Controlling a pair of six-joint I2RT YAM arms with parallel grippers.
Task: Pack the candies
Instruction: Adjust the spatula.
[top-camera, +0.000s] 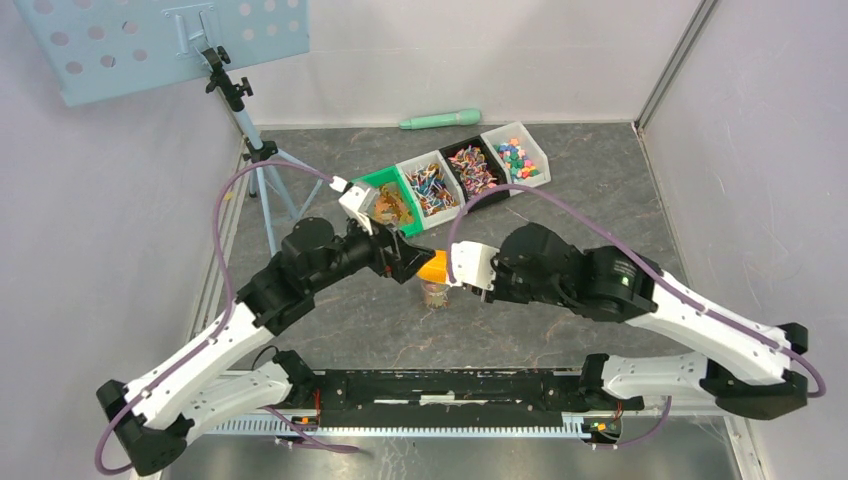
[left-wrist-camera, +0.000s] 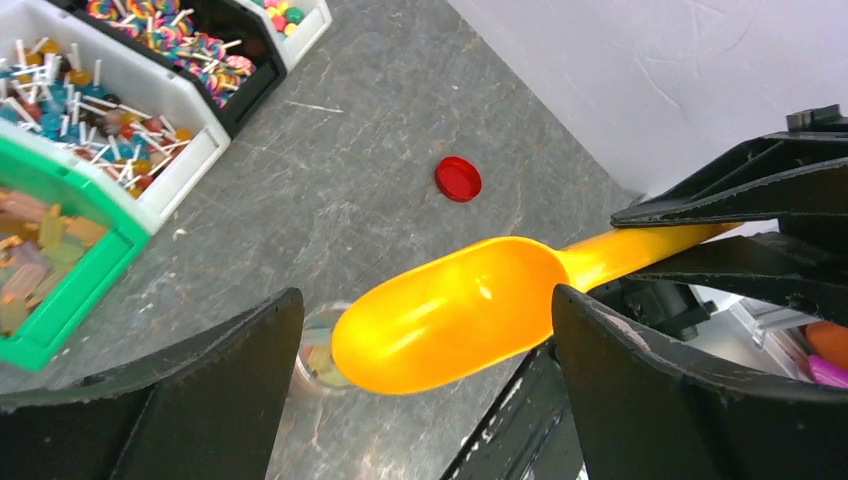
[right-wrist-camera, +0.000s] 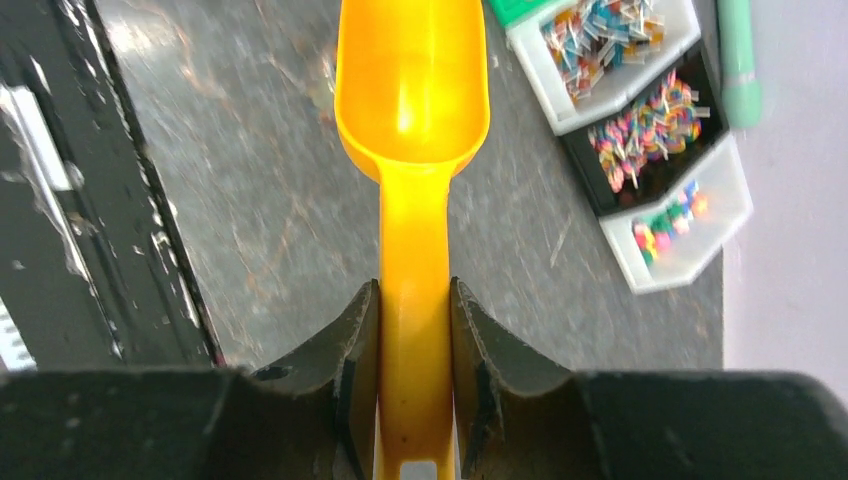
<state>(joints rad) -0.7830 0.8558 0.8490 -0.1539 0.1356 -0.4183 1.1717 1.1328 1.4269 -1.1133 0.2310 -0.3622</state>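
Candies fill four bins at the back: golden ones in the green bin (top-camera: 392, 203), lollipops in a white bin (top-camera: 432, 186) and a black bin (top-camera: 472, 168), small mixed ones in the end bin (top-camera: 521, 156). A small clear jar (top-camera: 436, 293) on the table holds a few candies (left-wrist-camera: 318, 352). My right gripper (right-wrist-camera: 414, 285) is shut on the handle of the yellow scoop (right-wrist-camera: 412, 90). The scoop's bowl looks empty and its tip hangs over the jar. My left gripper (left-wrist-camera: 425, 295) stands wide open just above the scoop (left-wrist-camera: 450, 315), holding nothing.
A red lid (left-wrist-camera: 458, 179) lies on the table beyond the jar. A pale green stick (top-camera: 440, 119) lies by the back wall. A tripod stand (top-camera: 250, 150) rises at the back left. A black rail (top-camera: 450, 390) runs along the near edge.
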